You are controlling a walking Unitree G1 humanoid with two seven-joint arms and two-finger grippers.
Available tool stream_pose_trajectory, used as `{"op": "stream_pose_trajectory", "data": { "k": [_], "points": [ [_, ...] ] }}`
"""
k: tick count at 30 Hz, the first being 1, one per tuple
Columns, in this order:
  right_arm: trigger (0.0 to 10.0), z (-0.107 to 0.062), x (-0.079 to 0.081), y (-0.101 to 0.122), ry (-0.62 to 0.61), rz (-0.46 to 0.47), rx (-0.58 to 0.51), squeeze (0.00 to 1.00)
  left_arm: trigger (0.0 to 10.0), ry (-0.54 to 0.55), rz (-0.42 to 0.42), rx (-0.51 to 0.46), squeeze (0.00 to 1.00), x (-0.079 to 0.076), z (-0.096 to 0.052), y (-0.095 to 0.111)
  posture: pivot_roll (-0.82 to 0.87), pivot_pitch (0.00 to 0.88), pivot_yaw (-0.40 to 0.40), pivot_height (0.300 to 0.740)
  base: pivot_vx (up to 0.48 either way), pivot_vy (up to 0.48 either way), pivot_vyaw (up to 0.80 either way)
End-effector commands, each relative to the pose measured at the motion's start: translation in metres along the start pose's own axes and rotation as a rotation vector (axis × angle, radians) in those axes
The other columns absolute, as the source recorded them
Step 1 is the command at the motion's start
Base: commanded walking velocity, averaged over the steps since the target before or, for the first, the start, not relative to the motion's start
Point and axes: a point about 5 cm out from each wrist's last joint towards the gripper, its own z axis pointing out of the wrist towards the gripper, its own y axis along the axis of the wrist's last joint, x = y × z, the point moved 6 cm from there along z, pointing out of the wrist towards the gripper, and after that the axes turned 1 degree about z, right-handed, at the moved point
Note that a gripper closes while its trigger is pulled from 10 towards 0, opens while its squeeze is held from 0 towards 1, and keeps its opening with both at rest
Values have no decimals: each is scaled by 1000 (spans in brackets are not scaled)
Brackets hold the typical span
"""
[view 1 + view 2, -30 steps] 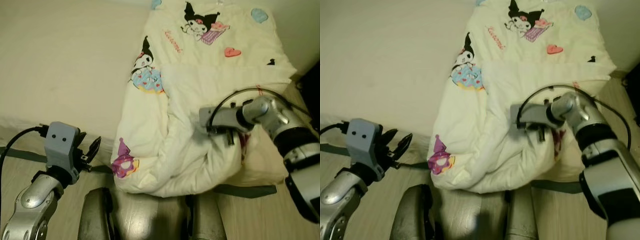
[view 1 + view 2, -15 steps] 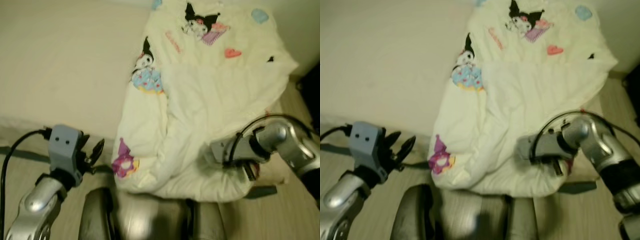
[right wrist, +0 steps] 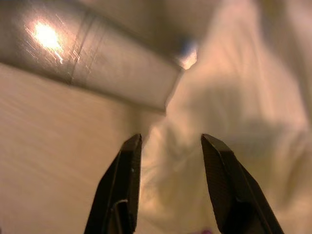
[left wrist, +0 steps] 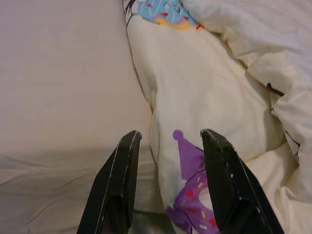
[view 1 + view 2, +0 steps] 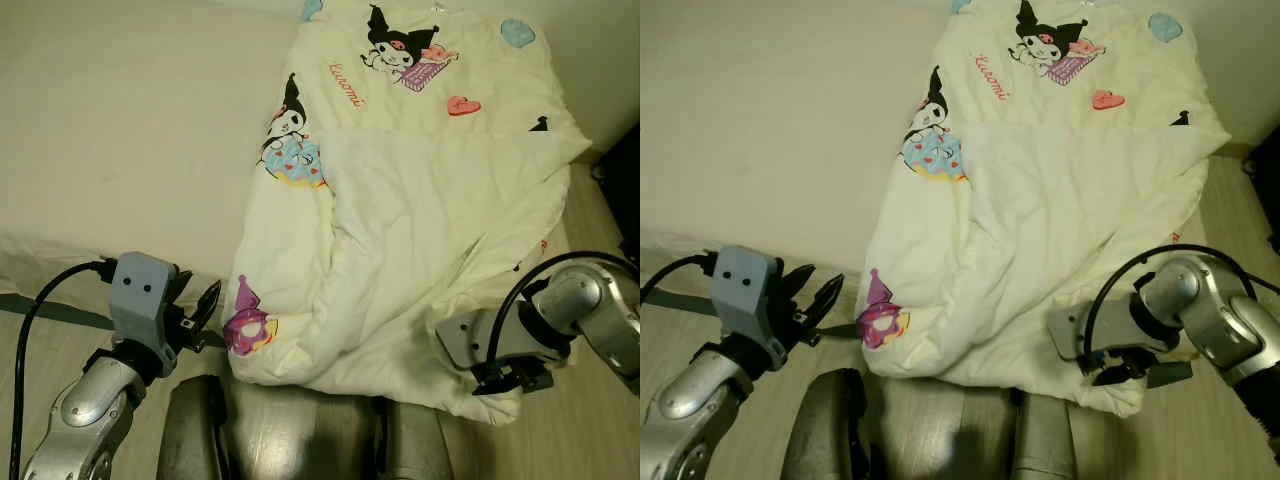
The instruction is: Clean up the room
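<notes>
Two grippers near quilt (image 5: 420, 200), neither gripping. Quilt: cream, cartoon print, bunched on bed (image 5: 120, 130), covers robot's right half only, near corner w/ purple print hanging over bed edge, lower right hem drooping toward floor (image 5: 1200, 430). Left half of bed bare sheet. Left gripper (image 5: 198, 312) low at bed's near edge, just beside purple-print corner, fingers (image 4: 119, 180) spread wide, nothing between; left wrist view looks along quilt's edge fold. Right gripper (image 3: 168, 185) down at quilt's lower right hem by floor, fingers apart, nothing between them, fabric ahead in blurry wrist view. Progress, judged: early. Quilt not spread, not straight, still rumpled. Left to do: grab corners, pull across bare side, smooth out.
</notes>
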Motion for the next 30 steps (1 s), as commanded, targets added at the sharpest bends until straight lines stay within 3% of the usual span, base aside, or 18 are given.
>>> {"op": "stream_pose_trajectory", "data": {
  "k": [1,2,3,6,8,10,13,14,16,17,18,19,23,24,25,26,27,30],
  "points": [
    [10000,-19,5,33,24,-17,-162,0,10000,-15,-23,11,0,-6,-2,-4,27,334,-9,551,0,0,0],
    [10000,-28,7,48,43,-22,-234,0,10000,-14,-23,11,0,-6,-2,-4,27,334,-9,551,0,0,0],
    [10000,-28,7,48,43,-22,-234,0,10000,-14,-23,11,0,-6,-2,-4,27,334,-9,551,0,0,0],
    [10000,-50,-32,59,-130,-57,-266,0,10000,-7,-19,10,0,-3,-2,-4,23,332,-10,551,0,0,0],
    [10000,-50,-68,45,-308,-22,-199,0,10000,-3,-17,10,0,-2,-2,-4,22,331,-9,551,0,0,0],
    [10000,-42,-110,12,-552,4,-28,0,10000,-1,-17,11,0,-2,0,-5,19,329,-7,551,0,0,0],
    [10000,-34,-117,3,-577,56,-31,0,10000,-1,-17,11,0,-2,1,-6,20,325,-3,551,0,0,0],
    [10000,-20,-123,-9,-605,111,-38,0,10000,-4,-16,11,0,-4,3,-6,20,323,-2,551,0,0,0],
    [9961,-17,-124,-12,-612,121,-38,0,10000,-4,-16,11,0,-4,3,-6,20,323,-2,551,0,0,0],
    [9294,-12,-127,-15,-637,126,-41,0,10000,-4,-15,11,0,-4,3,-7,22,324,-2,551,0,0,0],
    [9294,-10,-129,-17,-653,130,-43,0,10000,-4,-14,11,0,-4,4,-7,22,324,-2,551,0,0,0],
    [10000,-7,-131,-20,-671,152,-50,0,10000,-3,-13,11,0,-3,4,-6,27,323,-4,551,0,0,0],
    [10000,1,-125,-18,-589,204,-128,0,10000,-2,-12,10,0,-2,3,-5,34,323,-6,551,0,0,0],
    [10000,7,-108,-22,-427,186,-119,0,10000,-16,-16,11,0,-4,2,-5,34,322,-6,551,0,0,0],
    [10000,7,-108,-22,-427,186,-119,0,10000,-16,-16,11,0,-4,2,-5,34,322,-6,551,0,0,0],
    [10000,10,-93,-25,-306,168,-100,0,10000,-39,-24,11,0,-8,1,-4,34,322,-6,551,0,0,0],
    [10000,10,-93,-25,-306,168,-100,0,10000,-39,-24,11,0,-8,1,-4,34,322,-6,551,0,0,0],
    [10000,3,-54,-31,-44,126,-51,0,10000,-156,-66,7,0,-28,-3,0,33,315,-13,551,0,0,0]
  ]
}}
